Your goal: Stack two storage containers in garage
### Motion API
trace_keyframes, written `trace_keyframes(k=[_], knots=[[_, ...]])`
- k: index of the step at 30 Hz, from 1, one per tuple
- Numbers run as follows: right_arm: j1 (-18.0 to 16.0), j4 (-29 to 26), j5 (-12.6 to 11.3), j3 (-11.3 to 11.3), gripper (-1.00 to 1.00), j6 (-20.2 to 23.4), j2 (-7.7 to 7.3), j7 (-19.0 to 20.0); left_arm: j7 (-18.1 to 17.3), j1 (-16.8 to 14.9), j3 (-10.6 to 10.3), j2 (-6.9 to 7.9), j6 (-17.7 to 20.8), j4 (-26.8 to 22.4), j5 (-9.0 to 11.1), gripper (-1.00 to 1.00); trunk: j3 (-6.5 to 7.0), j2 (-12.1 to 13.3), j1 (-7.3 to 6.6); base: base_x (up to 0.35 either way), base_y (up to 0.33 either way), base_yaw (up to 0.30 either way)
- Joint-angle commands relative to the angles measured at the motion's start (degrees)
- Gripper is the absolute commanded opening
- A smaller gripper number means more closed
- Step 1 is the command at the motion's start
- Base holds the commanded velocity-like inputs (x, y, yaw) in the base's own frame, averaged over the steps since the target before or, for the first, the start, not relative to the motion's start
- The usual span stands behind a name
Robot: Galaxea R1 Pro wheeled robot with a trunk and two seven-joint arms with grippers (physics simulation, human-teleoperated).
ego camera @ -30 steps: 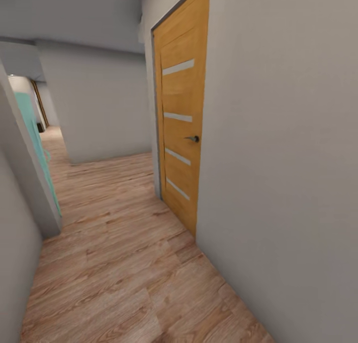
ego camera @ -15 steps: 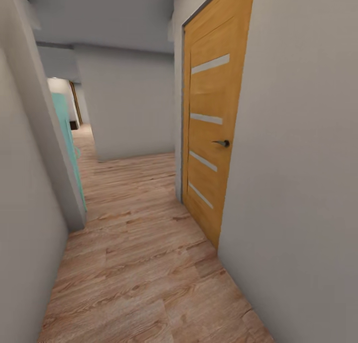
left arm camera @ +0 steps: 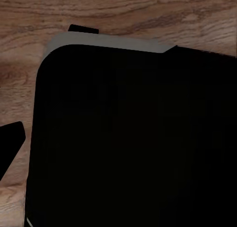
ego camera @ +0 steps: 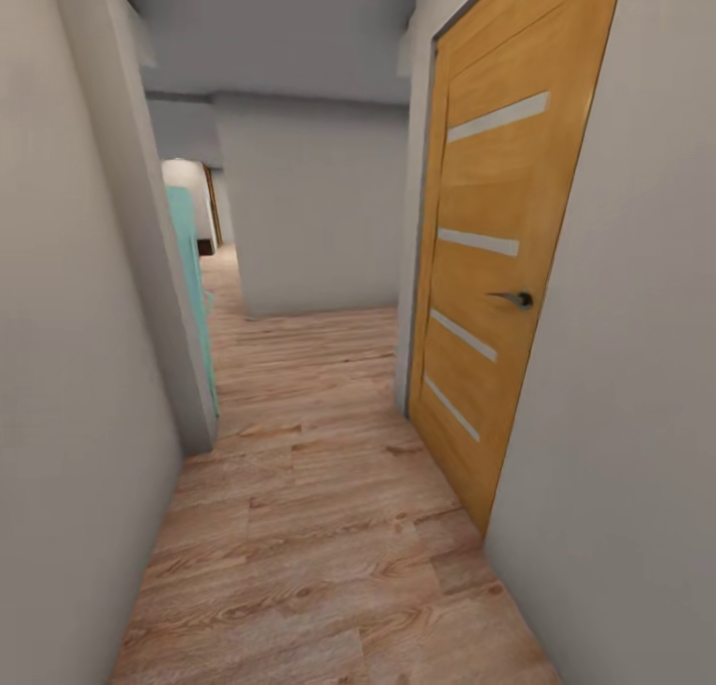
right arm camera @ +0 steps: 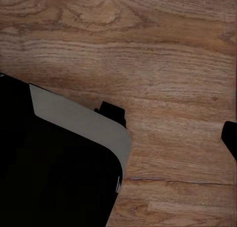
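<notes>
In transit along a narrow hallway with a light wood plank floor (ego camera: 318, 486) and plain white-grey walls (ego camera: 70, 367) on both sides. A closed orange-brown wooden door (ego camera: 497, 297) with pale horizontal strips and a small dark lever handle (ego camera: 515, 298) stands close on the right; a slim teal panel (ego camera: 191, 277) edges out from behind the left wall corner further on. Both wrist cameras look down past a black rounded robot body part (left arm camera: 133, 143) onto the planks. The state of either gripper cannot be told. No orange-red containers appear, so neither seems carried. Judged from that, the task looks early: fetching, hauling and stacking all remain.
</notes>
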Motion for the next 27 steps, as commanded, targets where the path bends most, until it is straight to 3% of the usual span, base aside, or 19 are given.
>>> trace_keyframes(k=[1, 13, 27], knots=[[-0.1, 0.2, -0.6, 0.5, 1.0, -0.4, 0.02, 0.2, -0.3, 0.0, 0.2, -0.02, -0.1, 0.0, 0.5, 1.0, -0.05, 0.0, 0.03, 0.264, 0.0, 0.3], [-0.1, 0.2, -0.6, 0.5, 1.0, -0.4, 0.02, 0.1, -0.3, 0.0, 0.2, -0.09, -0.1, 0.0, 0.5, 1.0, -0.05, 0.0, 0.03, 0.263, 0.0, 0.3], [-0.1, 0.1, -0.6, 0.5, 1.0, -0.2, 0.03, 0.3, -0.3, 0.0, 0.2, -0.09, 0.0, 0.1, 0.5, 1.0, -0.05, 0.0, 0.03, 0.305, 0.0, 0.03]])
